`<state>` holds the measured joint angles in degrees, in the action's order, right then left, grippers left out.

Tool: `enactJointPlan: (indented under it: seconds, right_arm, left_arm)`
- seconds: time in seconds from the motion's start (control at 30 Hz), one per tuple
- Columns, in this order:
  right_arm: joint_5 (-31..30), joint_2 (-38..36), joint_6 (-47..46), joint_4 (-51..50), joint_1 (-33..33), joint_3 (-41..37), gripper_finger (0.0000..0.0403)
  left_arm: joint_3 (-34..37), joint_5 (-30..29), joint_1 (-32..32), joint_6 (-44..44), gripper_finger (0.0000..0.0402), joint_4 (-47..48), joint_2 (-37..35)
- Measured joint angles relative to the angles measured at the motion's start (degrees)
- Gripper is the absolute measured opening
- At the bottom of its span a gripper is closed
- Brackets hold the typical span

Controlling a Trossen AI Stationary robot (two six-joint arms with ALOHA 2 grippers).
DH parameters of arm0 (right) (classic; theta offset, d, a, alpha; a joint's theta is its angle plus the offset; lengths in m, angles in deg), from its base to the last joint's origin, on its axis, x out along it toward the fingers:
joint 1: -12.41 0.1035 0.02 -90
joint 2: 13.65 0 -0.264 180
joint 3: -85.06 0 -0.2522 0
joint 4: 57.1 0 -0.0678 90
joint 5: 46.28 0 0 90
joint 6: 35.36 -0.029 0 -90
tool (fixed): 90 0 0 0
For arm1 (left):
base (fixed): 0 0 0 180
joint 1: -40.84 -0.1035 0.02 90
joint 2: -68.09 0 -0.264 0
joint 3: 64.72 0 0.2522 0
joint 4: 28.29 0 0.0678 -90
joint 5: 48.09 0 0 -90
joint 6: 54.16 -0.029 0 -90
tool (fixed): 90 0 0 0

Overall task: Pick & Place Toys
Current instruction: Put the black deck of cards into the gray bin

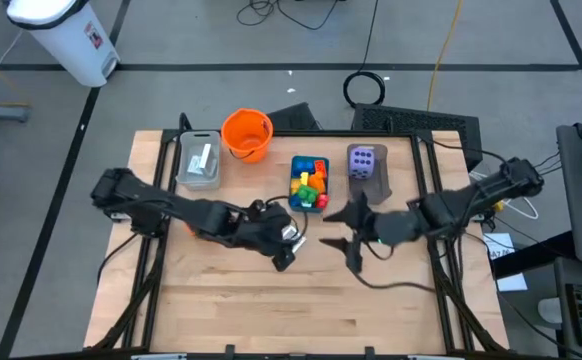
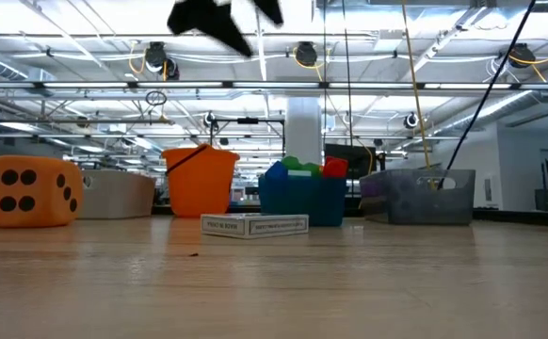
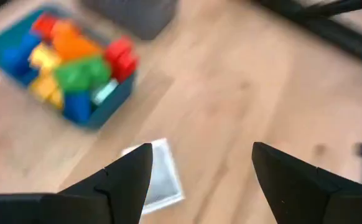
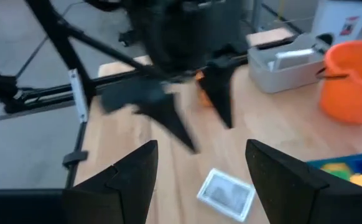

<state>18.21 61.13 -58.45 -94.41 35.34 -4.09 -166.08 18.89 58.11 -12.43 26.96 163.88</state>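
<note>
A small white printed card box [image 2: 253, 224] lies flat on the wooden table, in front of a teal tray [image 1: 309, 160] heaped with bright bricks [image 3: 69, 68]. My left gripper [image 3: 201, 149] hovers open well above the box [image 3: 159, 177], slanting down. My right gripper [image 4: 201, 144] is also open and higher up, facing the left gripper [image 4: 199, 115] across the box [image 4: 226, 191]. A purple die [image 1: 366, 162] sits in a grey tray at the back right. An orange die [image 2: 29, 191] rests on the table at the left.
An orange bucket [image 1: 247, 135] and a grey tray holding cards [image 1: 199, 160] stand along the far edge at the left. The near half of the table [image 1: 291, 310] is bare wood. Both arms meet over the table's middle.
</note>
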Motion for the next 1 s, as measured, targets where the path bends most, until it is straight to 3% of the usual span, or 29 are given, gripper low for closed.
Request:
enactJointPlan:
  seconds: [0.23, 0.53, 0.8, 1.0]
  right_arm:
    - [-0.1, -4.7, -7.3, 10.7, 4.7, -12.3, 0.0235]
    - [0.1, -11.2, -16.5, 22.7, 5.0, -26.0, 0.0235]
    - [0.0, -15.4, -17.5, 25.9, 4.9, -29.5, 0.0235]
    - [0.0, -16.7, -15.2, 25.8, 4.9, -29.5, 0.0235]
  left_arm:
    - [0.0, 4.4, -2.3, 11.0, 0.0285, 4.4, 5.3]
    - [0.0, 6.0, -3.9, 6.6, 0.0285, 0.4, 6.2]
    - [0.0, 6.7, -5.7, 3.8, 0.0293, 1.1, 7.8]
    - [0.0, 10.6, -6.9, 6.6, 0.0348, 1.6, 11.7]
